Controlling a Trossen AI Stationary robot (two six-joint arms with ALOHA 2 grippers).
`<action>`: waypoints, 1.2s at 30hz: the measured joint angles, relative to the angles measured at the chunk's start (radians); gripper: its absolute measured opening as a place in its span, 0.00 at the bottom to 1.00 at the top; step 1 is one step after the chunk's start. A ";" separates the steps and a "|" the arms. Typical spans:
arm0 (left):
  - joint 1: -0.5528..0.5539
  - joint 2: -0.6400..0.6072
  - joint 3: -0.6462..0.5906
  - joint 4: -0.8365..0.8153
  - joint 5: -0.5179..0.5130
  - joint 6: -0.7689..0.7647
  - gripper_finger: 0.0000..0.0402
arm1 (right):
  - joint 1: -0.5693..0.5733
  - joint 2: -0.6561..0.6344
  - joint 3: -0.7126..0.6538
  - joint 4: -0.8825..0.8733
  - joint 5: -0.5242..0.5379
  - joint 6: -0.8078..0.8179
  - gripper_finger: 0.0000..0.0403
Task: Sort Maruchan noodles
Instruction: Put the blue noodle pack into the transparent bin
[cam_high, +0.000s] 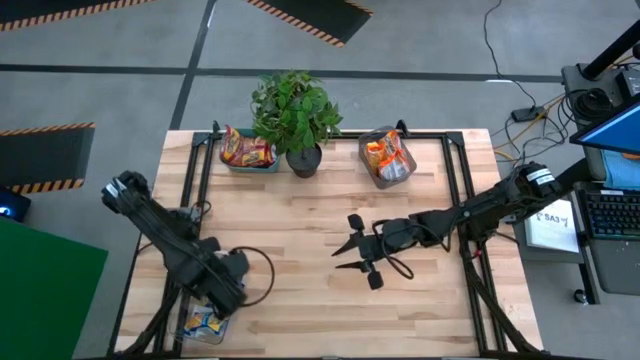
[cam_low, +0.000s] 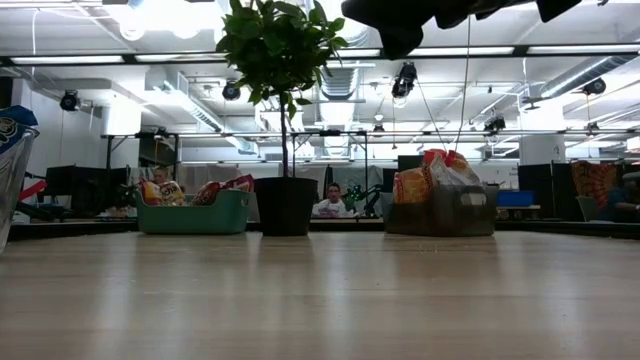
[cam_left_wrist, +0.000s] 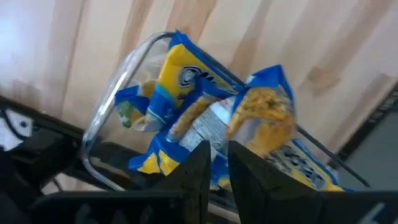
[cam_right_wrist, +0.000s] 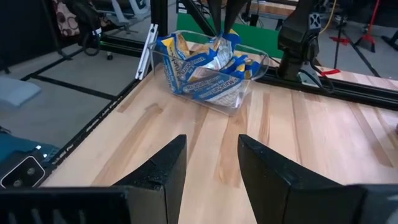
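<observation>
Left gripper (cam_left_wrist: 215, 163): jaws nearly closed above blue-and-yellow noodle packets (cam_left_wrist: 205, 112) in clear bin (cam_high: 203, 326) at near-left tabletop (cam_high: 300, 230) corner. Right gripper (cam_high: 345, 252): jaws open, mid-tabletop. Far edge: teal bin (cam_high: 247, 152) and grey bin (cam_high: 387, 158) hold orange packets, flanking potted plant (cam_high: 295, 115)

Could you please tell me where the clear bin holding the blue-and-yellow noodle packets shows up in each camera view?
High view: the clear bin sits at the table's near-left corner, under the left end effector.
Low view: only an edge shows at the far left.
Left wrist view: fills the centre, packets inside.
Right wrist view: across the table, upper centre.
Shared landmark: the blue-and-yellow packets.
</observation>
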 joint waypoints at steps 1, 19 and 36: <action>0.000 0.011 -0.001 -0.007 -0.002 0.001 0.10 | 0.000 0.000 0.000 -0.002 0.000 0.000 0.33; -0.008 0.068 -0.162 0.064 0.179 -0.103 0.10 | 0.000 0.000 0.000 -0.004 -0.001 0.003 0.33; -0.022 0.067 -0.098 0.074 0.057 -0.129 0.10 | 0.000 0.000 0.000 -0.004 -0.001 0.005 0.33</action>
